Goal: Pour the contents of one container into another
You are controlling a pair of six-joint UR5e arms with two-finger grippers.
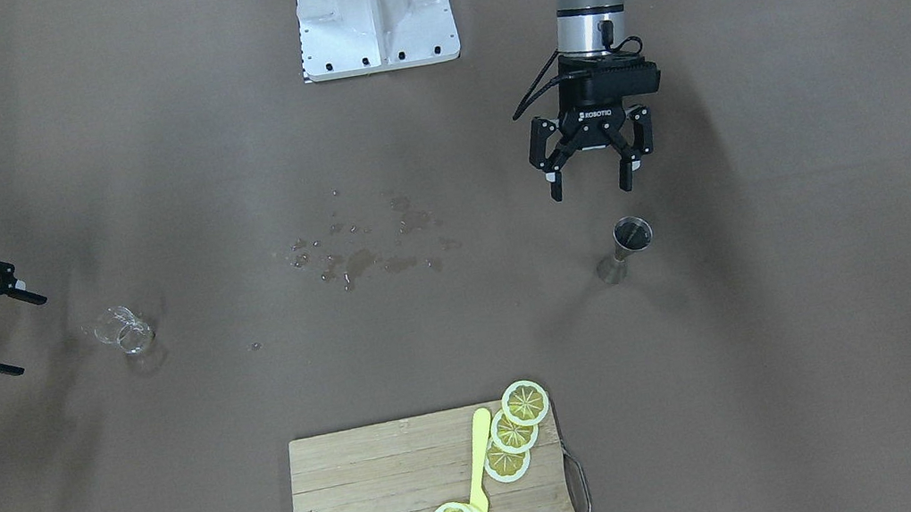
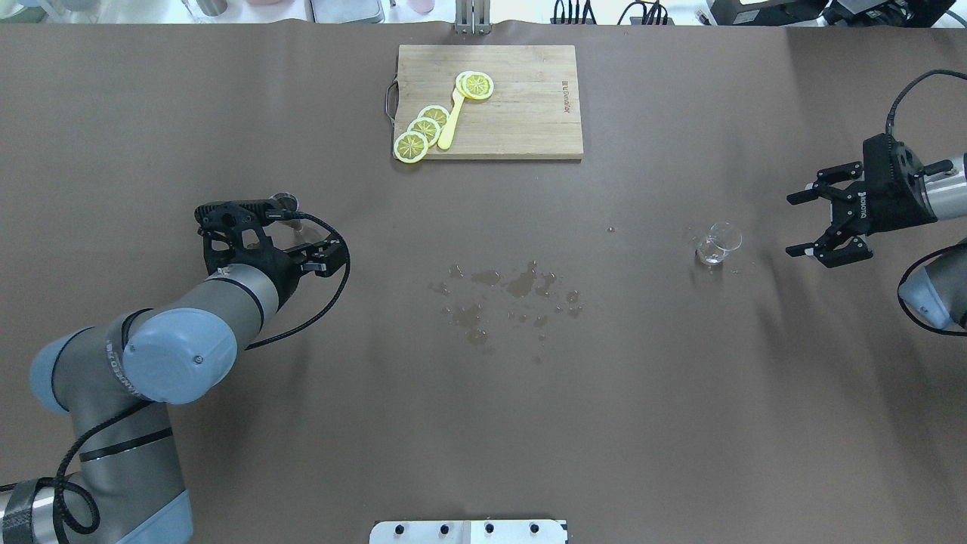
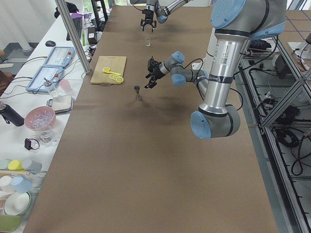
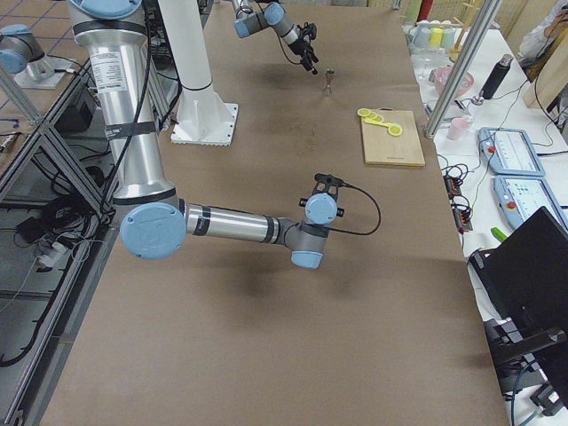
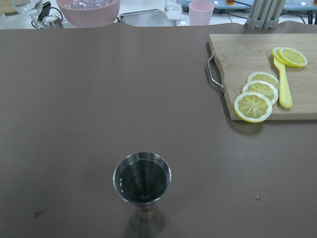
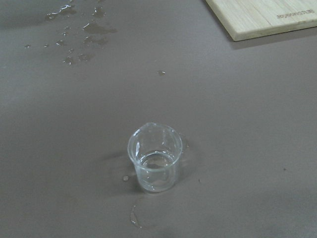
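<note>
The left hand (image 1: 591, 184) hangs spread wide and empty, just short of the upright steel jigger (image 1: 627, 244). If one finger meets the cup first, that narrow-waisted piece would likely topple. The right hand (image 1: 28, 335), equally spread and holding nothing, sits near the small glass beaker (image 1: 125, 331) (a little clear liquid inside). Drops lie by its base, so a grasp might slip. Puddles (image 1: 365, 256) mark the tabletop (image 1: 792, 332) between the two.

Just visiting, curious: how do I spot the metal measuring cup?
Start at the wooden cutting board with lemon slices. Off its handle end, by the left arm's open end effector, stands a small jigger. It's steel and hourglass-shaped, unlike the clear beaker opposite.
</note>
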